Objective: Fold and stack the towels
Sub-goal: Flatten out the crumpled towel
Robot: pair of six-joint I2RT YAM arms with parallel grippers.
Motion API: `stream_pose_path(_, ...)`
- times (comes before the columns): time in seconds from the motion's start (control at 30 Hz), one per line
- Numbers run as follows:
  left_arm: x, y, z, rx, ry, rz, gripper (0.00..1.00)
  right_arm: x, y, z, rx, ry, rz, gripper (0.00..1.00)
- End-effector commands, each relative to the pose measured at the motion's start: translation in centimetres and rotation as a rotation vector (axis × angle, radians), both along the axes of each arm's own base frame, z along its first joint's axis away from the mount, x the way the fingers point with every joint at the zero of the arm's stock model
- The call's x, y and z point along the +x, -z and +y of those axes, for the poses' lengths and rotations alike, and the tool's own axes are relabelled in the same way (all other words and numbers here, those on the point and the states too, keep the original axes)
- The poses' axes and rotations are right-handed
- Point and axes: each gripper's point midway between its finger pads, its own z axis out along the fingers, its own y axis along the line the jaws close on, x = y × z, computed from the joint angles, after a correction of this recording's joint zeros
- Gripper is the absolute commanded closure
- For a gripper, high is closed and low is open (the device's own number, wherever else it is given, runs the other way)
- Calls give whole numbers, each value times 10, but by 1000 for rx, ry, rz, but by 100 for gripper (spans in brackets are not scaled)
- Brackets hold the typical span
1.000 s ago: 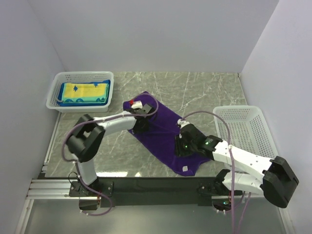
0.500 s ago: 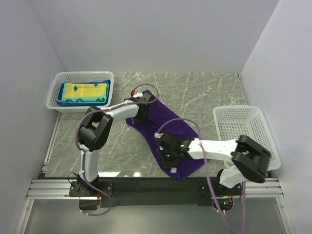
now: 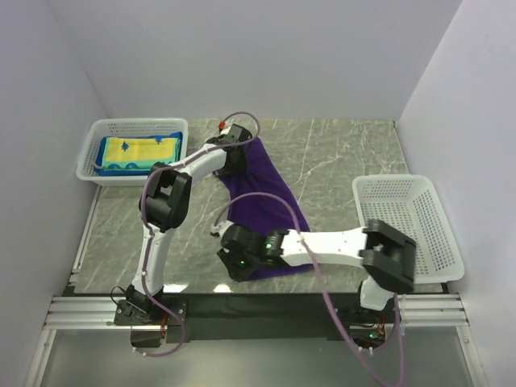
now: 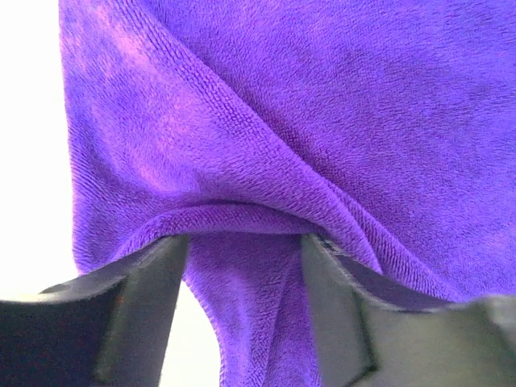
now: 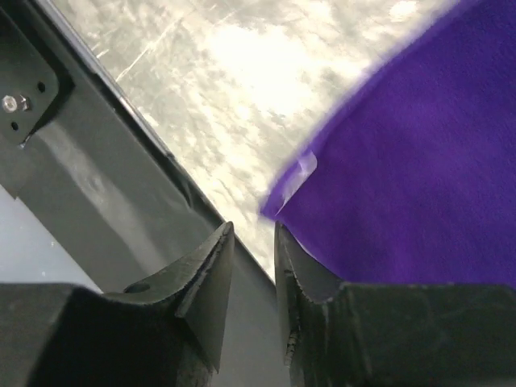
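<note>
The purple towel (image 3: 270,214) lies stretched on the worktop (image 3: 347,153). Its long axis runs from close to the far edge, left of middle, down to the near edge. There is one claw at each end of that line.

The left claw (image 4: 246,242) is at the far end, beside the basket (image 3: 90,165) in the far left corner that already holds a yellow towel (image 3: 137,147). Its jaws stand wide, and a fold of purple cloth fills the gap and rides over the tips. I cannot tell whether they are pinching that fold or it is only draped there.

The right claw (image 5: 251,234) reaches across to the near end, by the dark rail along the near edge. Its jaws are narrow, with a slim slit between them that shows nothing in it. The near corner, marked by a small white tag (image 5: 305,169), lies just ahead of the tips and off to the side of the slit, so the cloth sits beside the jaws rather than in them.

The right claw is much the nearer arm to that corner, but it will probably move away from the tag to the towel's right edge before any fold along the long axis can be carried toward the far end.
</note>
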Motion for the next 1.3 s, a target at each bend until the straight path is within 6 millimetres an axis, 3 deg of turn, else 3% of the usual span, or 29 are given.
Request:
stream_pose_path(0.0, 20, -66, -17, -81, 73, -146, 32, 31, -42, -27, 51, 107, -191, 66)
stream_pose_path(0.03, 14, -69, -15, -92, 69, -147, 30, 35, -41, -40, 31, 141, -202, 66)
stream_pose_path(0.07, 13, -99, -16, -133, 71, -206, 27, 46, -35, -59, 5, 195, -205, 65)
stream_pose_path(0.1, 8, -110, -19, -160, 78, -219, 20, 51, -47, -69, 37, 237, -217, 65)
stream_pose_path(0.17, -6, -119, -13, -189, 60, -216, 13, 72, -40, -103, 18, 350, -204, 65)
stream_pose_path(0.2, -14, -139, -11, -214, 54, -241, 9, 81, -47, -114, 45, 399, -206, 64)
stream_pose_path(0.27, -32, -143, -10, -241, 39, -218, 7, 91, -41, -134, 34, 453, -193, 52)
stream_pose_path(0.3, -45, -157, -4, -247, 33, -221, 6, 105, -42, -149, 27, 507, -200, 42)
stream_pose_path(0.33, -61, -150, -7, -240, 33, -199, 7, 109, -40, -155, 14, 522, -200, 30)
stream_pose_path(0.37, -73, -165, -5, -250, 37, -222, 7, 116, -39, -161, 7, 543, -203, 28)
stream_pose_path(0.4, -86, -163, -5, -249, 28, -205, 9, 126, -35, -171, -15, 571, -204, 27)
stream_pose_path(0.43, -106, -149, -10, -232, 47, -173, 10, 132, -36, -174, -18, 584, -204, 28)
stream_pose_path(0.5, -130, -151, -14, -252, 64, -165, 16, 141, -30, -181, -45, 611, -202, 37)
stream_pose_path(0.53, -150, -130, -17, -248, 68, -115, 18, 150, -30, -185, -44, 636, -209, 46)
stream_pose_path(0.6, -172, -120, -24, -281, 90, -81, 27, 156, -23, -188, -60, 653, -194, 55)
stream_pose_path(0.63, -190, -100, -26, -274, 100, -38, 30, 159, -20, -189, -60, 665, -189, 63)
stream_pose_path(0.67, -200, -92, -27, -275, 107, -18, 37, 158, -12, -190, -76, 665, -167, 65)
stream_pose_path(0.73, -225, -69, -31, -257, 134, 40, 40, 152, -3, -191, -96, 664, -140, 70)
stream_pose_path(0.9, -259, -34, -31, -226, 159, 118, 44, 138, 12, -201, -120, 690, -101, 70)
stream_pose_path(1.1, -289, 6, -10, -163, 140, 223, 49, 109, 31, -215, -182, 705, -11, 70)
stream_pose_path(1.27, -308, 21, 8, -127, 106, 287, 52, 76, 46, -225, -198, 744, 100, 70)
